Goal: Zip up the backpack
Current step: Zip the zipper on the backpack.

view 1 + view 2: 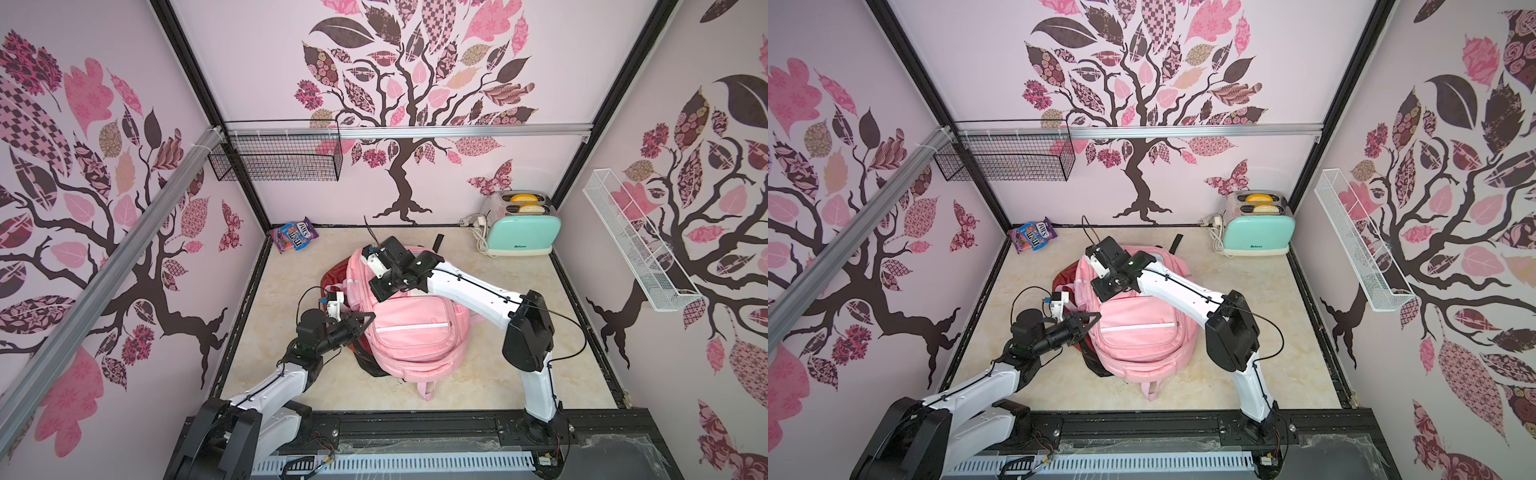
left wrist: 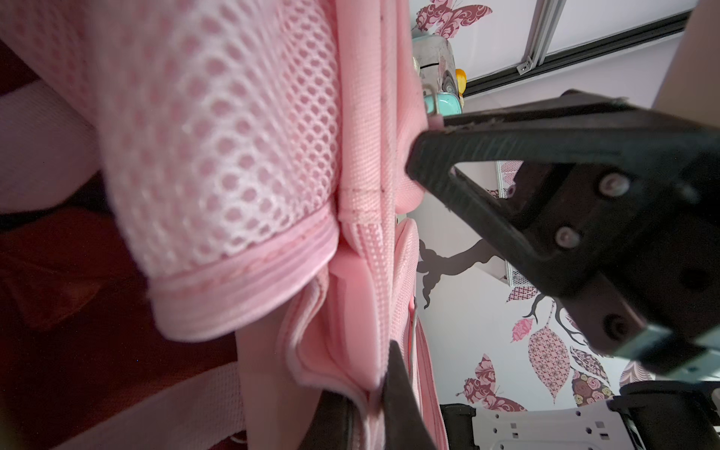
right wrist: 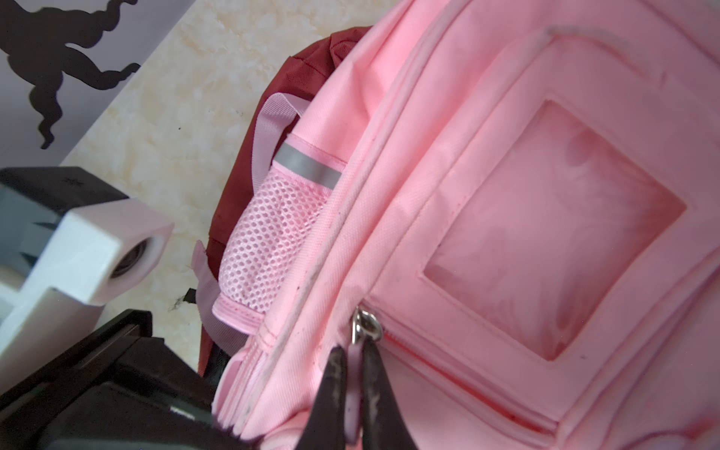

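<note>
The backpack (image 1: 415, 336), pink, lies front-up in the middle of the counter (image 1: 266, 340). It rests on a dark red bag (image 3: 307, 70) that shows at its side, and a mint toaster (image 1: 521, 235) and a candy packet (image 1: 295, 237) sit well apart by the back wall. The right hand (image 3: 352, 346) reaches over the pack's upper part and is pinched tight on the pink zipper pull (image 3: 352, 393), right next to its metal ring (image 3: 364, 327). The left hand (image 1: 368, 318) is at the pack's side by the mesh pocket (image 2: 233, 136), its fingers closed on a small pink tab (image 2: 434, 120).
</note>
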